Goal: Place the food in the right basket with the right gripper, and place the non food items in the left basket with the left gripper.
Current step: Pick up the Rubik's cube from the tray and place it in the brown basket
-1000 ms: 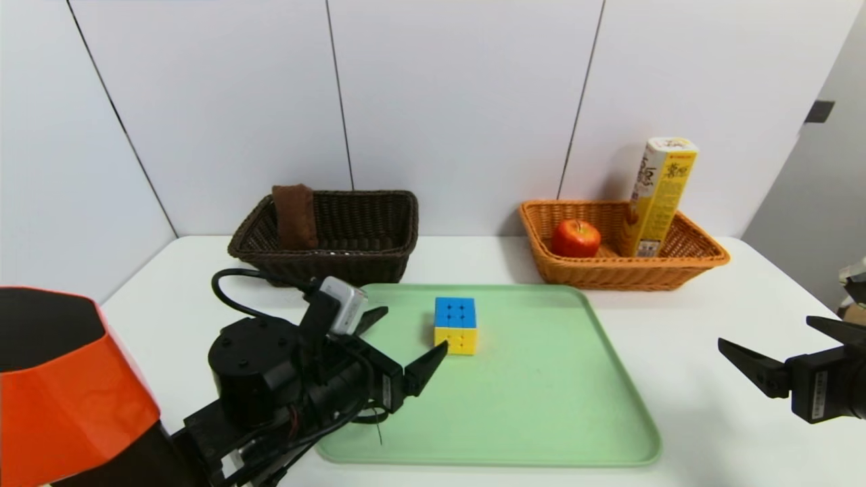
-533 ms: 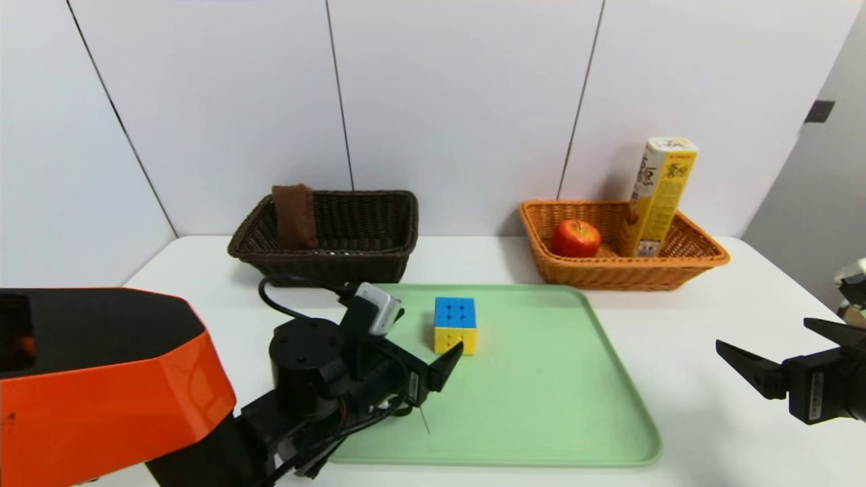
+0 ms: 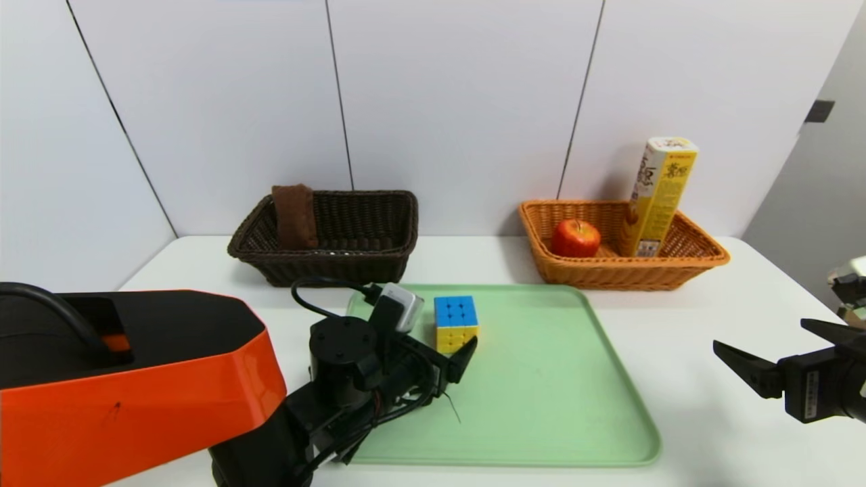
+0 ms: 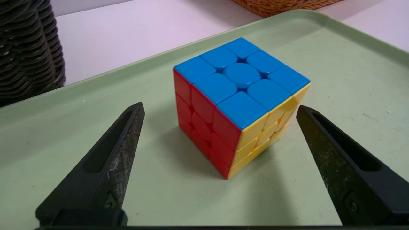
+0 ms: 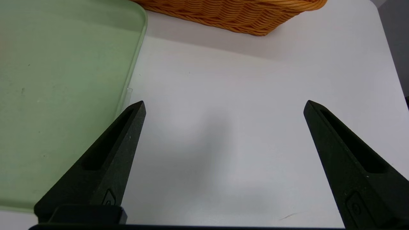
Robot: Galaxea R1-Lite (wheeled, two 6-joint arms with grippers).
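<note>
Left gripper point(image 4: 220, 108) spread wide, low over green tray point(image 3: 555, 406); puzzle cube point(image 4: 238, 102) sits on the tray between its fingertips, untouched. Right gripper point(image 3: 768, 352) also spread, holding nothing, above the table beside the tray.

White table point(image 3: 676, 325) against pale wall panels point(image 3: 460, 101) — dark seams between them.

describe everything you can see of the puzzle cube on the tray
The cube is a glossy plastic three-by-three puzzle with rounded tiles: blue face up, red and yellow on the sides that show. It looks solved on those faces. It sits flat and upright on the green tray, near its back left part. The left end effector is open, its fingers on either side of the cube, apparently not touching it.
</note>
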